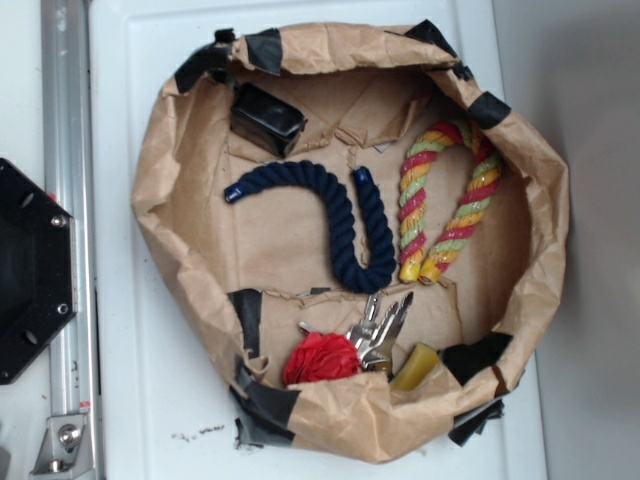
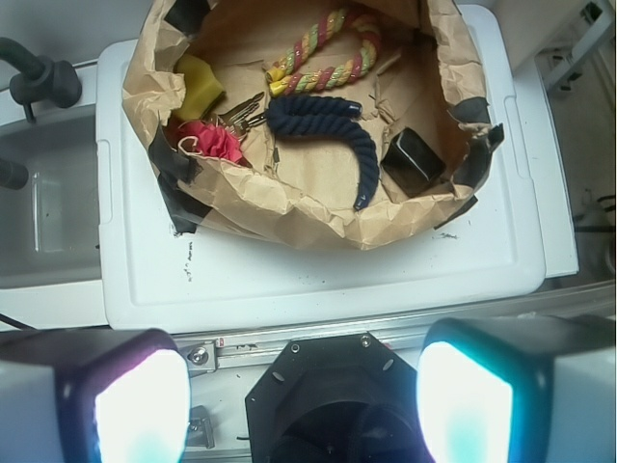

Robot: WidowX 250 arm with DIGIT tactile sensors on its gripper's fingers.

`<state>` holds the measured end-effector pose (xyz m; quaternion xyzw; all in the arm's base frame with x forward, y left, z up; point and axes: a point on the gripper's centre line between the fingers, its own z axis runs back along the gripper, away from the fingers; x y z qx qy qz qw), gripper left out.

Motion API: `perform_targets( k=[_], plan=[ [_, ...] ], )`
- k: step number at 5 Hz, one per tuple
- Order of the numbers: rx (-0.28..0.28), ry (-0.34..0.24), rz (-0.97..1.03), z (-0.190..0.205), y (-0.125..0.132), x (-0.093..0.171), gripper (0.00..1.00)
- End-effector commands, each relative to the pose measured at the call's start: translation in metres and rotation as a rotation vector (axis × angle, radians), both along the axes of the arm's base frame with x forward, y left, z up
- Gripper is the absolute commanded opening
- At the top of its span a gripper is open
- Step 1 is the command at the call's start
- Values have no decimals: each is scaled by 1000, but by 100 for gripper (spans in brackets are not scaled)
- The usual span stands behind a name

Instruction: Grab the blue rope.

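Observation:
The blue rope [image 1: 340,215] [image 2: 333,130] is a thick twisted navy piece bent in a hook, lying flat on the floor of a brown paper nest [image 1: 185,130] [image 2: 289,207]. Its shiny blue caps show at both ends. In the wrist view my gripper [image 2: 302,405] is open, its two glowing pads [image 2: 145,410] wide apart with nothing between them. It hovers well short of the nest, above the black octagonal base [image 2: 333,405]. The exterior view does not show the gripper.
Beside the blue rope lies a red-yellow-green rope [image 1: 450,200] [image 2: 323,53]. A black box [image 1: 266,118] [image 2: 413,159], keys [image 1: 378,325], a red crumpled item [image 1: 320,358] and a yellow piece [image 1: 415,368] share the nest. The nest sits on a white lid [image 1: 130,330]; a metal rail [image 1: 68,200] runs alongside.

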<state>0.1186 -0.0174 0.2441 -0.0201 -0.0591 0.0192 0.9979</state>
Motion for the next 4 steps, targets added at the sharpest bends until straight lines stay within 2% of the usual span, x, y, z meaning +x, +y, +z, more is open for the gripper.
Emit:
perform_targets(
  k=[1,2,3,4],
  plan=[
    [0,0,0,0,0,0,100],
    [54,11,-108,-28,13,46,100],
    [103,-43,-214,-54,23,81,100],
    [186,-15,-371,-104,42,113,100]
  ],
)
